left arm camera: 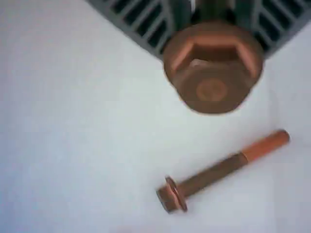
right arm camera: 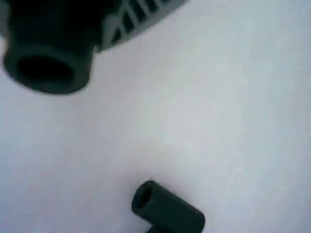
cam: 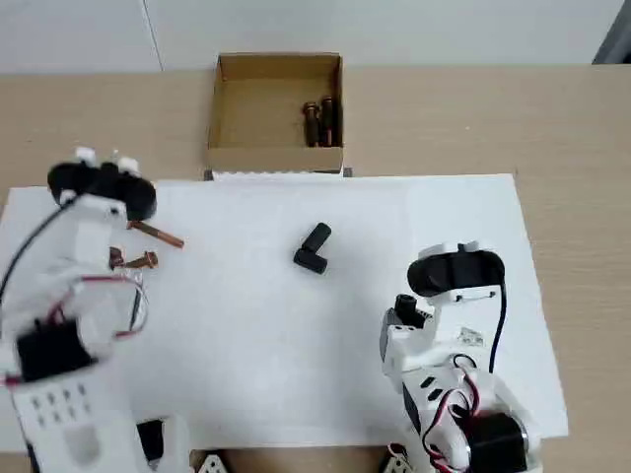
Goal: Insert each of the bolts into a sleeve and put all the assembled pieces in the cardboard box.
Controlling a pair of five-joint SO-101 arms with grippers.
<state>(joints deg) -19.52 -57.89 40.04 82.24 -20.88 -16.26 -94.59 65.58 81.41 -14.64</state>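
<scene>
Gripped bolt [left arm camera: 213, 73] and sleeve [right arm camera: 48, 63] show end-on, lengths hidden.

Cardboard box [cam: 258, 110] behind sheet [cam: 246, 325], 2 assembled pieces [cam: 320, 122] inside; 2 sleeves [cam: 313, 248] mid-sheet; bolts [cam: 158, 235] on sheet, left.

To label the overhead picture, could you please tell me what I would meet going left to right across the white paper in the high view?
left arm → loose copper bolt → black sleeves → right arm
</scene>
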